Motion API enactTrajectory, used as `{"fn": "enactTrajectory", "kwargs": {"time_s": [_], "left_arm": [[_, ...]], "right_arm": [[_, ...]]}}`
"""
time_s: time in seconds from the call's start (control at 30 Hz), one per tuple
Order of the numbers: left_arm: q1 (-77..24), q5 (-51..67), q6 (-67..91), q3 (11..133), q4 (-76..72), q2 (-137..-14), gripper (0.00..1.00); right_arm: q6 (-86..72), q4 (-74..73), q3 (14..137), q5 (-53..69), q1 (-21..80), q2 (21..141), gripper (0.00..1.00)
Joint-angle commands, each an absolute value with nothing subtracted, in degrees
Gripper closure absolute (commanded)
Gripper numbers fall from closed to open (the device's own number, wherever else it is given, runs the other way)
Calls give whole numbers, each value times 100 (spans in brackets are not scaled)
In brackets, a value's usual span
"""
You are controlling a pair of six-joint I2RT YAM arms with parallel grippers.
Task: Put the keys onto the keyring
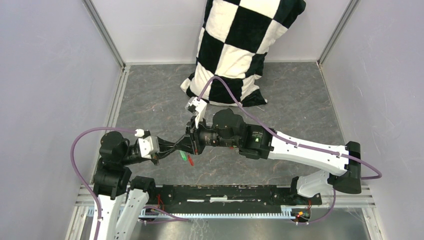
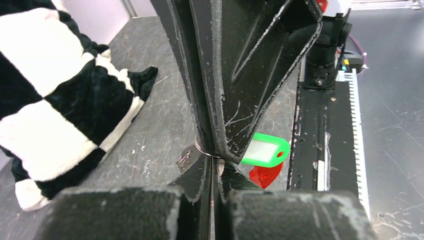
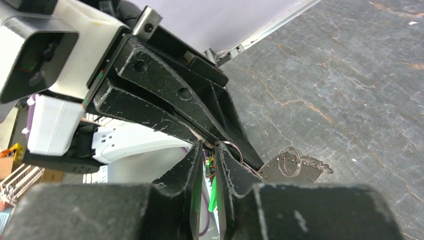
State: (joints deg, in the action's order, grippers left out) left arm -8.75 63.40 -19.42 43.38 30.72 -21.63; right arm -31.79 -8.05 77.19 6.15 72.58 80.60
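Observation:
Above the table my two grippers meet tip to tip. My left gripper point(image 1: 176, 148) point(image 2: 215, 162) is shut on the thin silver keyring point(image 2: 202, 150) point(image 3: 234, 149). A green-headed key point(image 2: 265, 150) point(image 1: 184, 155) hangs to one side of the pinch, with a red plastic head point(image 2: 265, 176) point(image 1: 190, 161) just under it. Grey metal blades point(image 2: 186, 157) point(image 3: 295, 167) carrying a small wire ring hang on the other side. My right gripper point(image 1: 191, 145) point(image 3: 210, 147) stands with a narrow gap between its fingers point(image 2: 235, 75). Nothing is clamped in that gap, and the ring lies against one finger's outer side.
A black-and-white checkered pillow point(image 1: 235, 50) point(image 2: 50, 100) leans against the back wall. A black rail point(image 1: 225, 192) point(image 2: 320, 150) runs along the near edge between the arm bases. Grey walls close in both sides of the dark table point(image 1: 300, 105).

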Motion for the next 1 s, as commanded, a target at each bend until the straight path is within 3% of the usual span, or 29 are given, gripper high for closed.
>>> {"fn": "enactTrajectory", "kwargs": {"time_s": [0.0, 0.67, 0.97], "left_arm": [[-932, 7234, -2232, 4649, 2744, -2127, 98], [-932, 7207, -2057, 4715, 2465, -2160, 98], [-932, 7239, -2065, 4736, 2460, -2186, 98]], "right_arm": [[-3062, -644, 8030, 1107, 7251, 8068, 78], [-2689, -1840, 8732, 1238, 7248, 8020, 60], [-2389, -2284, 9089, 1221, 7242, 7913, 40]]}}
